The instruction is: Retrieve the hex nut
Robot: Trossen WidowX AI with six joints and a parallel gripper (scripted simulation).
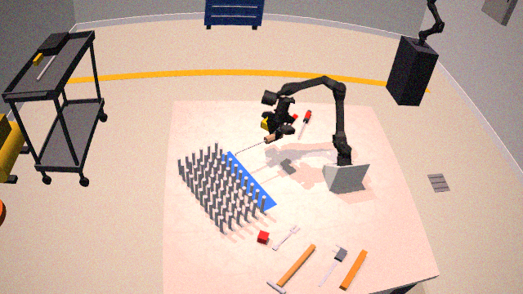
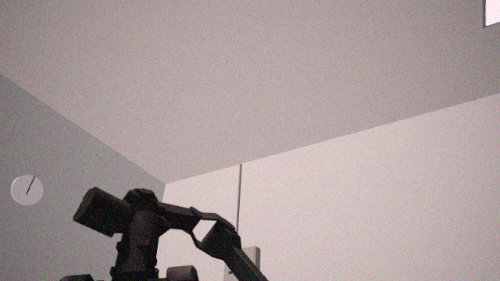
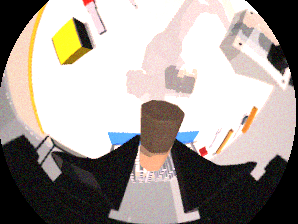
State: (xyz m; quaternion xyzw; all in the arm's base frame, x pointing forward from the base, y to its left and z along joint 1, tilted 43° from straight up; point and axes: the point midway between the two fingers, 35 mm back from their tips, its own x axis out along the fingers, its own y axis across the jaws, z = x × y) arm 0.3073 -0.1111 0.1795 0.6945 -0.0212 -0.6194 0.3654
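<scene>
My gripper (image 1: 282, 131) is shut on the brown wooden handle (image 1: 269, 139) (image 3: 160, 128) of a thin wire hook tool. I hold it in the air above the table. Its thin rod (image 1: 247, 148) points down toward the far end of the blue taped strip (image 1: 267, 202) (image 3: 123, 137). The grey spacers (image 1: 218, 188) stand upright in rows just left of the strip. I cannot see the hex nut among them. In the exterior view only the upper arm (image 2: 144, 222) shows against the walls.
A yellow block (image 1: 265, 123) (image 3: 69, 40) and a red-handled screwdriver (image 1: 304, 122) (image 3: 89, 4) lie behind the gripper. A red cube (image 1: 263, 237), a small fork-like tool (image 1: 285, 237), two orange-handled tools (image 1: 296, 265) (image 1: 354, 269) and a grey scraper (image 1: 336, 261) lie near the front edge. The arm's base (image 1: 345, 176) stands to the right.
</scene>
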